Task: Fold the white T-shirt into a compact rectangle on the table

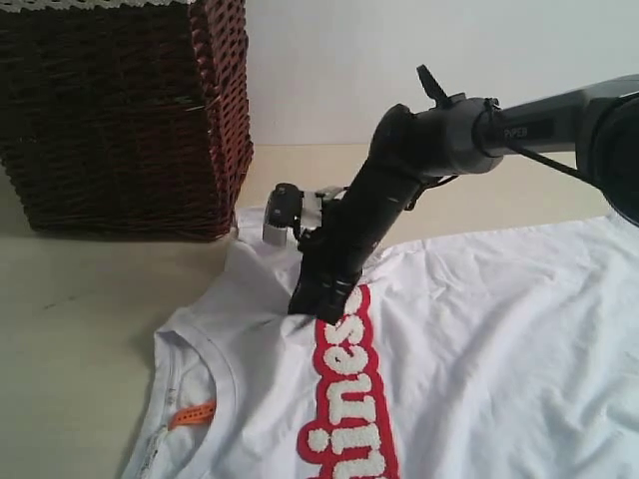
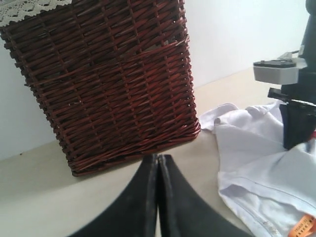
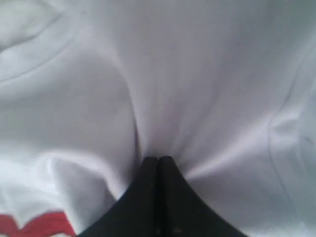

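Closest to the exterior camera lies the neck end of the white T-shirt (image 1: 479, 329), its ribbed collar (image 1: 228, 384) curving around a small orange neck tag (image 1: 192, 413). Spread face up on the pale table (image 1: 70, 329), the shirt fills the lower right of that view and runs past the frame edge, with a column of fuzzy letters (image 1: 344, 399), white outlined in red, running down its chest. At the top of that lettering, near the shoulder, the right gripper (image 1: 318, 299) presses down into the cloth from a dark right arm (image 1: 449, 130) that reaches in from the right. Its wrist view shows the two black fingers (image 3: 145, 197) pressed together with no gap and white fabric drawn into creases radiating from their tips, so it is clamped on a pinch of the shirt. One sleeve (image 1: 255, 239) lies bunched just behind that gripper, close to a dark brown wicker basket (image 1: 120, 110) standing on the table at the far left. The left gripper (image 2: 158, 158) has its fingers (image 2: 143, 197) closed against each other with nothing between them, over bare table in front of the basket and apart from the cloth. White lace trim (image 2: 24, 10) lines the basket's top rim.
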`<move>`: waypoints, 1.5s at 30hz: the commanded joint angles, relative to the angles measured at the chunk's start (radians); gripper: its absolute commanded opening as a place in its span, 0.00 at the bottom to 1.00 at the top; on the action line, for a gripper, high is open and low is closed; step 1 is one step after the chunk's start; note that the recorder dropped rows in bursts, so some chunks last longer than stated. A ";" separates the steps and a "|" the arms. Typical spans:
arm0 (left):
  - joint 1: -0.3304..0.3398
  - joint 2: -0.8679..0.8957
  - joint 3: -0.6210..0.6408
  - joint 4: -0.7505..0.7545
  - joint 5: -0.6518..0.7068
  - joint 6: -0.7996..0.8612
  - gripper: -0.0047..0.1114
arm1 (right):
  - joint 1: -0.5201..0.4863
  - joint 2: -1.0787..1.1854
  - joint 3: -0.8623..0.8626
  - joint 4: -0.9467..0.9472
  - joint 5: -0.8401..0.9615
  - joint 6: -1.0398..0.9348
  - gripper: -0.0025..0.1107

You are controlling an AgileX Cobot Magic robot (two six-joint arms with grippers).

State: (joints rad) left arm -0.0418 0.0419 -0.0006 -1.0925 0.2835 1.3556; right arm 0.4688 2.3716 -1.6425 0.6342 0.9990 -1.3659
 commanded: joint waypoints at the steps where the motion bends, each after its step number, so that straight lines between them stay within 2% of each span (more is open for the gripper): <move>1: -0.002 -0.007 0.001 0.000 -0.002 0.001 0.04 | 0.003 0.049 0.061 -0.076 0.182 -0.110 0.02; 5: -0.002 -0.007 0.001 0.000 -0.002 0.001 0.04 | 0.003 0.033 0.061 0.063 0.161 -0.177 0.02; 10: -0.002 -0.007 0.001 0.000 -0.002 0.001 0.04 | 0.003 0.003 0.061 0.207 0.043 -0.194 0.03; 19: -0.002 -0.007 0.001 0.000 -0.002 0.001 0.04 | 0.003 -0.112 0.061 0.227 -0.025 -0.203 0.30; 23: -0.002 -0.007 0.001 0.000 -0.002 0.001 0.04 | 0.003 -0.137 0.061 0.259 -0.182 -0.175 0.37; 26: -0.002 -0.007 0.001 0.000 -0.002 0.001 0.04 | 0.003 -0.109 0.061 0.326 -0.305 -0.138 0.37; 28: -0.002 -0.007 0.001 0.000 -0.002 0.001 0.04 | 0.003 -0.077 0.061 0.339 -0.319 -0.132 0.37; 33: -0.002 -0.007 0.001 0.000 -0.002 0.001 0.04 | 0.003 -0.023 0.061 0.257 -0.327 -0.068 0.37; 37: -0.002 -0.007 0.001 0.000 -0.002 0.001 0.04 | 0.003 -0.024 0.061 0.178 -0.413 0.040 0.35; 45: -0.002 -0.007 0.001 0.000 -0.002 0.001 0.04 | -0.003 -0.045 0.059 0.095 -0.776 0.179 0.32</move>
State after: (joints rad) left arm -0.0418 0.0419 -0.0006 -1.0925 0.2835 1.3556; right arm 0.4737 2.3381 -1.5823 0.7524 0.3539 -1.2519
